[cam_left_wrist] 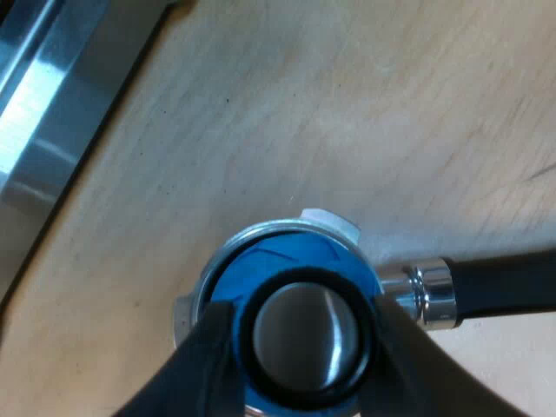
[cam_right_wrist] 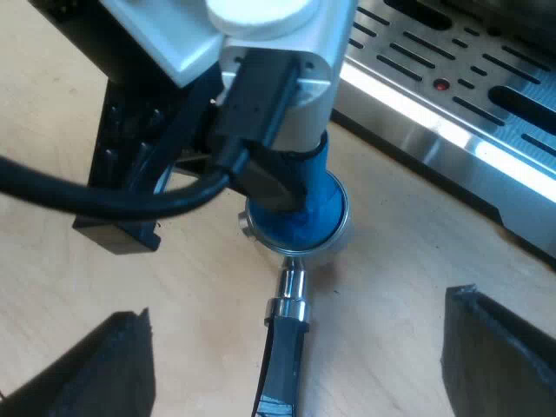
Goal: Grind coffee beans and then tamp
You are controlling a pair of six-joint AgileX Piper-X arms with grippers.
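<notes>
Left pincer [cam_left_wrist: 302, 346]: clamped onto the tamper [cam_left_wrist: 300, 334], one black finger pressed against each side of its top.
Right pincer [cam_right_wrist: 300, 347]: fingers spread wide with nothing between them; hovers low over the counter [cam_left_wrist: 347, 113], above the near end of the handle [cam_right_wrist: 282, 365].
Tamper: blue body, shiny metal cap ringed in black; sits down inside the holder [cam_left_wrist: 261, 233].
Holder: metal, resting on the counter near the machine [cam_left_wrist: 43, 113]; rim and lugs show around the blue.
Handle: dark with a chrome collar, lies flat along the counter, pointing away from the machine toward the right pincer.
Machine: steel body with a slotted drip tray [cam_right_wrist: 452, 69], close to the holder but not touching it.
Counter: light wood.
</notes>
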